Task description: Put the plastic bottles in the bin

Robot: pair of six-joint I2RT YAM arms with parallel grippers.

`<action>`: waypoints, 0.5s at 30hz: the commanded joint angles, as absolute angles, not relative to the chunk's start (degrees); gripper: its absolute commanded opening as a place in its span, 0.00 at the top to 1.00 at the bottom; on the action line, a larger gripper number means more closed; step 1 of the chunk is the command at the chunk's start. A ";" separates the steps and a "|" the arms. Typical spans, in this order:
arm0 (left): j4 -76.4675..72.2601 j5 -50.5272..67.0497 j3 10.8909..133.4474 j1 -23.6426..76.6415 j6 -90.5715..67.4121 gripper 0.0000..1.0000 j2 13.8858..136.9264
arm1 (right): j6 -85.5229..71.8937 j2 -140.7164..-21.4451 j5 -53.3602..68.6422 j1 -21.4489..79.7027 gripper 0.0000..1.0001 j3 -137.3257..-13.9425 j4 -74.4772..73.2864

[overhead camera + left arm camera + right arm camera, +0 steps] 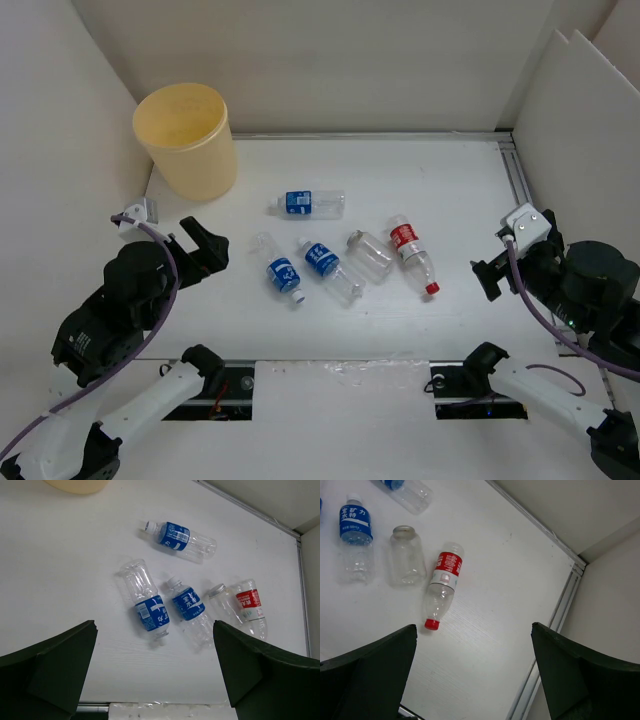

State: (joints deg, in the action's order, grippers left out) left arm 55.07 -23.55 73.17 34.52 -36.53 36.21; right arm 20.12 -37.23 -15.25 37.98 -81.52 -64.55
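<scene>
Yellow bin [196,165] shows fully only overhead; left gripper [154,625], right gripper [474,627] apparently spread.

1. Bright, even, diffuse light falls from overhead; the white surface [440,200] looks pale and a little washed out.
2. Shadows are soft and faint: a dim patch at the foot of the bin [185,135], thin rims under the plastic bottles [320,262].
3. Small highlights glint on the clear plastic, without harsh glare.
4. In the wrist views the fingers [50,675] of the left pincer [154,626] and the fingers [370,675] of the right pincer [473,627] are dark and nearly featureless; the bottle labels are sharp.
5. The top view is mildly grainy.
</scene>
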 commanded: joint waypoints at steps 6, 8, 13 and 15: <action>50.28 -22.16 69.88 34.63 -36.48 0.00 36.47 | 19.51 -36.56 -12.14 38.41 0.00 -78.23 -57.23; 48.87 -21.62 68.30 34.63 -36.47 0.00 36.47 | 17.76 -38.40 -9.94 38.41 0.00 -75.33 -55.64; 44.66 -18.73 64.17 34.63 -36.47 0.00 37.53 | 14.15 -46.84 -14.75 37.45 0.00 -69.53 -50.99; 43.95 -18.20 63.38 34.63 -36.47 0.00 37.53 | 14.15 -47.98 -13.46 33.94 0.00 -67.68 -49.23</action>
